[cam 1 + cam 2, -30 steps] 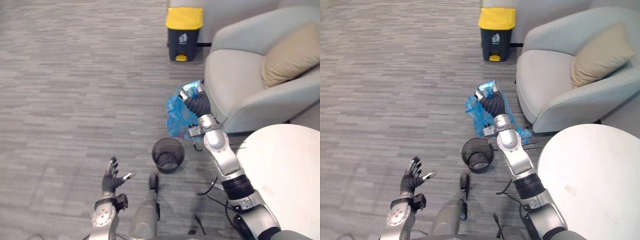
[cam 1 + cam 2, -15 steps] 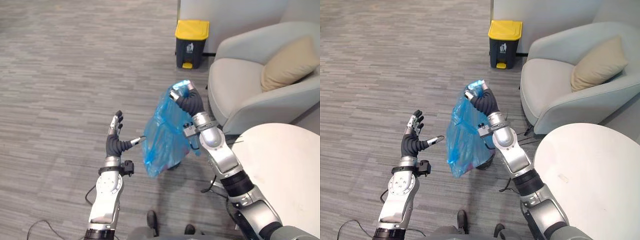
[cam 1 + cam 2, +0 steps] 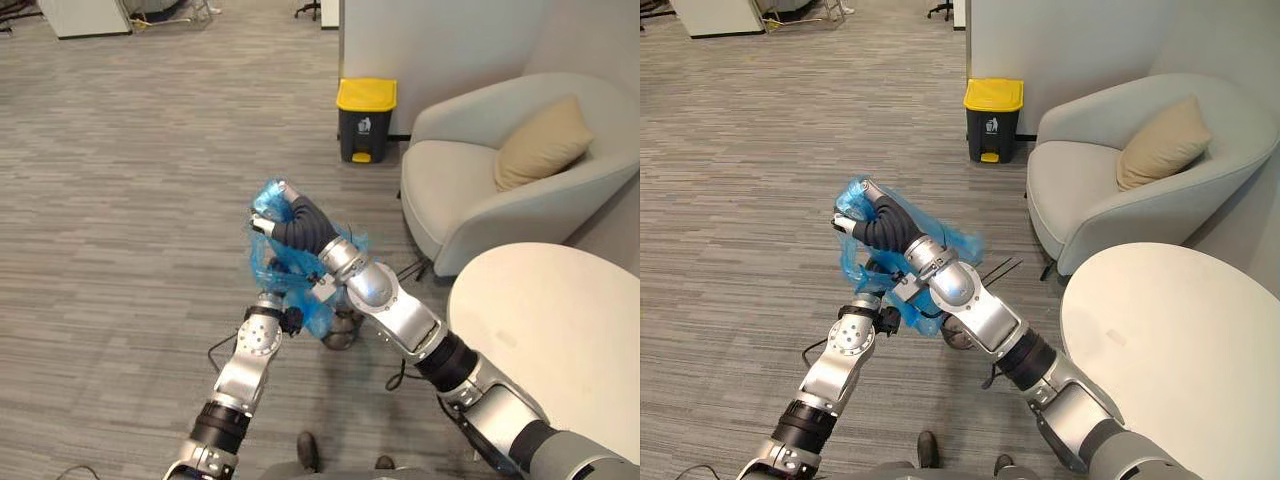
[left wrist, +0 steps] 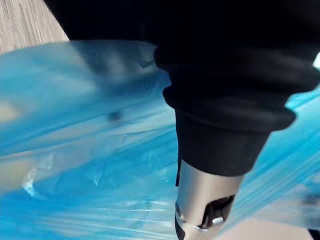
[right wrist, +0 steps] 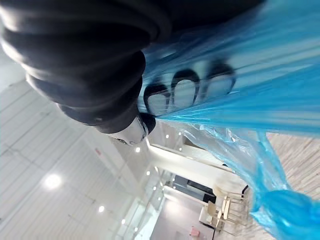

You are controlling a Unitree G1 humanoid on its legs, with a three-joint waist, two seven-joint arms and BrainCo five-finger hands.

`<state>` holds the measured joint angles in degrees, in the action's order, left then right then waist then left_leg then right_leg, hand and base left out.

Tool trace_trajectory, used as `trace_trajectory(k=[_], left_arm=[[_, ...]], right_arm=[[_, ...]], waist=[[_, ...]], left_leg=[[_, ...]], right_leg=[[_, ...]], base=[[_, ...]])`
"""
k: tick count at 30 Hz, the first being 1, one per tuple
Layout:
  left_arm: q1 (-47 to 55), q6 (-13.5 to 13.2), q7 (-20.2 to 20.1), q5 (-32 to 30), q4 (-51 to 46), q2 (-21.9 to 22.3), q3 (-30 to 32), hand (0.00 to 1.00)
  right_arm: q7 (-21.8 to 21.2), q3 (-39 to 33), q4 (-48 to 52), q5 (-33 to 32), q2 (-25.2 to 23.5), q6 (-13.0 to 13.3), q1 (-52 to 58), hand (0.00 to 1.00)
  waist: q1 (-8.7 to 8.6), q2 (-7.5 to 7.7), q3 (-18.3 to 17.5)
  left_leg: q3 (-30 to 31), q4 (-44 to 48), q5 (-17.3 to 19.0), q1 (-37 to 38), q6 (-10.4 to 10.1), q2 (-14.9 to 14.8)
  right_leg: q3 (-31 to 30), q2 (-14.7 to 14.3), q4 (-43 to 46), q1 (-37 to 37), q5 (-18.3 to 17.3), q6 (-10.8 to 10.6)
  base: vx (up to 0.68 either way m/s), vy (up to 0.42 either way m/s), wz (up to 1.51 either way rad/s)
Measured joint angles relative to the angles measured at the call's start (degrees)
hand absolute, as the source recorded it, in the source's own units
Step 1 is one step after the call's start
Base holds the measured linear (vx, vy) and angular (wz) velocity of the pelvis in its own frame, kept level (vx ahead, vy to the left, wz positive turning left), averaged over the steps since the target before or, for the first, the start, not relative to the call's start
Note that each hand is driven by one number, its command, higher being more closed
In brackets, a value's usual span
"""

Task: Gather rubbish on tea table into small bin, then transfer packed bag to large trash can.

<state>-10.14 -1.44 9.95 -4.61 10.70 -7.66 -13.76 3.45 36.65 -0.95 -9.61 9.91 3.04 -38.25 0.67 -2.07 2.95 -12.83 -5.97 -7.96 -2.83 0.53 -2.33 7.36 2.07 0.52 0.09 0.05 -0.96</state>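
Your tabletop (image 3: 560,320) looks about clear and your right hand (image 3: 278,215) has its fingers curled round the blue bag (image 3: 271,270), so the carry to the large trash can (image 3: 366,120) remains.

1x bag (image 3: 272,272), 1x lg bin (image 3: 365,122), 1x armchair (image 3: 445,185)

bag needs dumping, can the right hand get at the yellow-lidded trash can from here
Probably not from here. The right hand, shut on the blue bag, is well short of the yellow-lidded trash can. Only open floor lies between them.
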Motion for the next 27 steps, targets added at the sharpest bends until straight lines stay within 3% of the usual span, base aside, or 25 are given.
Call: trace_trajectory(k=[5, 6, 14, 18, 19, 27], left_arm=[[0.0, 0.0, -0.1, -0.7, 3.7, -0.7, -1.1, 0.0], [-0.1, 0.2, -0.1, -1.2, 5.0, -0.9, -1.7, 1.0], [-3.1, 1.6, -1.1, -2.3, 8.3, 0.4, -5.9, 1.0], [-5.8, 1.6, -0.9, -1.2, 8.3, 0.8, -5.7, 1.0], [-6.1, 1.6, -0.8, -0.6, 8.3, 0.8, -5.2, 1.0], [-3.6, 1.6, 0.4, 1.8, 3.2, 4.6, 0.9, 1.0]], right_arm=[[0.0, 0.3, -3.9, 0.2, 0.7, -1.1, -2.2, 1.0], [-0.1, 0.6, -5.6, 0.3, 0.7, -1.3, -2.9, 1.0], [-1.5, 10.5, -15.5, 0.2, -4.6, -1.8, -9.8, 1.0], [-2.6, 11.8, -15.7, 0.3, -6.3, -1.8, -10.0, 1.0], [-2.6, 11.8, -15.7, 0.3, -6.3, -1.7, -10.2, 0.0], [-4.0, 13.9, -15.3, 2.0, -4.0, 0.9, -10.2, 0.0]], waist=[[0.08, 0.01, 0.0], [0.14, 0.01, 0.0], [0.38, 0.01, 0.0], [0.35, 0.01, 0.0], [0.27, 0.01, 0.0], [0.0, 0.01, 0.0]], left_leg=[[-0.1, 0.0, -0.5, 0.0, 0.0, -0.3], [-0.1, 0.0, -0.6, 0.0, 0.0, -0.5], [0.2, 0.0, -0.9, -0.2, -0.7, -1.5], [0.1, 0.0, -0.9, -0.2, -0.8, -1.6], [0.1, 0.0, -0.9, -0.2, -0.8, -1.6], [0.0, 0.0, -1.0, -0.4, -0.7, -1.7]], right_leg=[[-0.2, -0.4, -0.8, 0.6, 0.8, 0.3], [-0.2, -0.6, -0.8, 0.6, 0.8, 0.4], [-0.1, -1.6, -0.9, 0.6, 1.0, 0.8], [-0.1, -1.7, -1.0, 0.6, 1.1, 0.9], [-0.1, -1.7, -1.1, 0.6, 1.1, 0.9], [-0.3, -1.8, -1.9, 0.7, 1.6, 1.2]], base=[[0.01, 0.0, -0.02], [0.0, 0.0, 0.0], [0.0, 0.0, 0.0], [0.0, 0.0, 0.0], [0.0, 0.0, 0.0], [0.01, 0.002, -0.01]])
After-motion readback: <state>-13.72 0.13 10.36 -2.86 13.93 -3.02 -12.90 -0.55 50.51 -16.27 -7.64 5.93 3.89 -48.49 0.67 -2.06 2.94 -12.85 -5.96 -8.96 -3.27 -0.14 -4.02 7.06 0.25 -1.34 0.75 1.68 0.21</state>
